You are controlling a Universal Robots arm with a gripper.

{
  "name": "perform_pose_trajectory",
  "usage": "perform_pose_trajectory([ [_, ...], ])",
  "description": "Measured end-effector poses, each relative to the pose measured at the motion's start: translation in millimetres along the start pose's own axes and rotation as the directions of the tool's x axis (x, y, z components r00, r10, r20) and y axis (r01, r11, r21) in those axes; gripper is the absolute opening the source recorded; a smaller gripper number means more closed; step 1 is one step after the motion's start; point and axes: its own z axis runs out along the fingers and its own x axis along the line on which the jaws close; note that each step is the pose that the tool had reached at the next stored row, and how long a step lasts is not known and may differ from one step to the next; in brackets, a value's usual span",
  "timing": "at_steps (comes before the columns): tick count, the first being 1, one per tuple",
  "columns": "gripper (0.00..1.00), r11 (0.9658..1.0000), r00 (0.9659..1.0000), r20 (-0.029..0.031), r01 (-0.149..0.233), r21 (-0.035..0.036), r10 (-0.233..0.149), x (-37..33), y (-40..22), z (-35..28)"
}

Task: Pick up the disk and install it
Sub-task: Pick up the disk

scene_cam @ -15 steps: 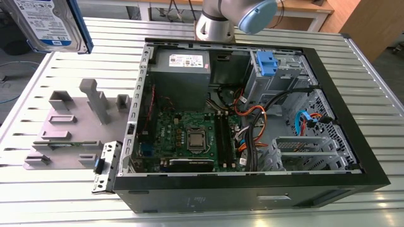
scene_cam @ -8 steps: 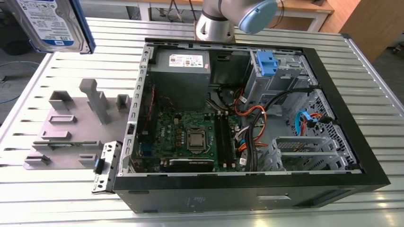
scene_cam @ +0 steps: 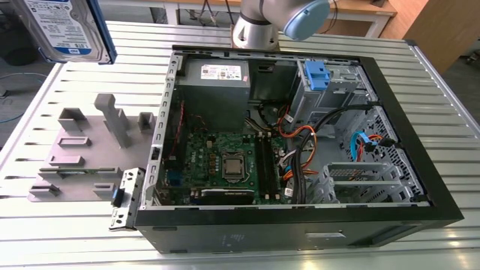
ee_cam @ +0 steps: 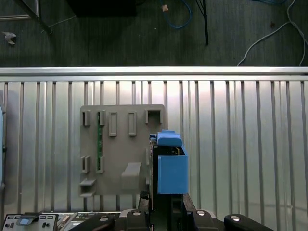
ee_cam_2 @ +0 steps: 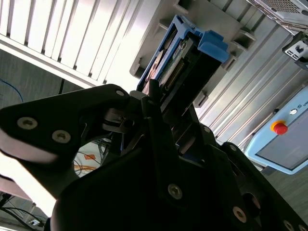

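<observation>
Jaws clamp disk aloft, white-blue label showing.

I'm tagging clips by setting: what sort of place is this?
Probably a robotics lab or workshop bench for PC assembly: an open computer case lies on a slatted metal table, a grey fixture sits beside it, and the gripper holds the disk over the table.

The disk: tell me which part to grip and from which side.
Pinch the disk across its broad flat faces, coming end-on from the end opposite the blue tab. The slab is thin and flat-sided, and the gripper holds it so in the second wrist view.
</observation>
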Motion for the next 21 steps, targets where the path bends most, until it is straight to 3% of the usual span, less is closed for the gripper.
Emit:
perform_pose_trajectory([
  [21, 0.35, 1.0000, 1.0000, -0.0001, 0.000, -0.0001, 0.000, -0.1, -1.7, -0.1],
])
